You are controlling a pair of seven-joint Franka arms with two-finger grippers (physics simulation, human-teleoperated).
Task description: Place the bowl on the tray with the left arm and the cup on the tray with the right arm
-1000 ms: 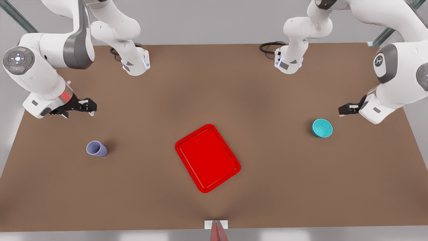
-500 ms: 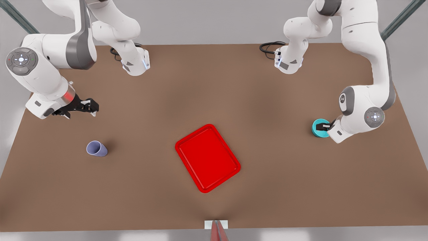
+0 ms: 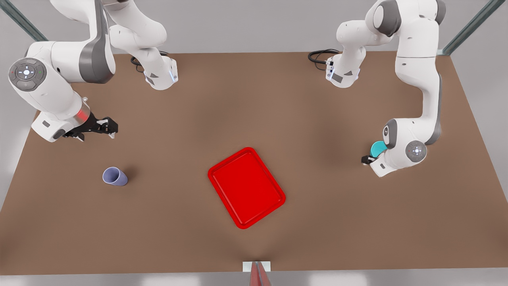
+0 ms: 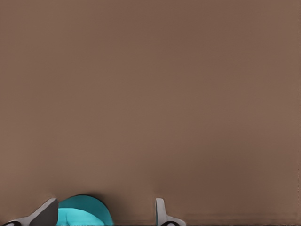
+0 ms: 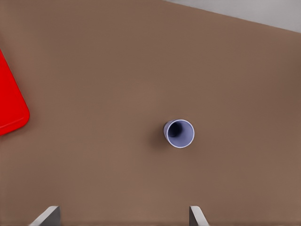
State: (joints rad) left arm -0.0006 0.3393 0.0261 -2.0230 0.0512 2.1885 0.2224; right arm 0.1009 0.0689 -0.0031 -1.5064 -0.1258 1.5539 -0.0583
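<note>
Left gripper (image 4: 106,214) is still well above the table, off to the side of the bowl (image 4: 84,212), fingers (image 4: 161,213) spread wide; the bowl is below the fingertips, in line with one finger, though the wrist view catches little of it. Best to settle deep and centre the wall before closing, so the bowl doesn't skid. Right gripper (image 5: 123,217) hovers open, waiting, with the cup (image 5: 179,133) just ahead. Farther off lies the tray (image 3: 246,187), bare.
</note>
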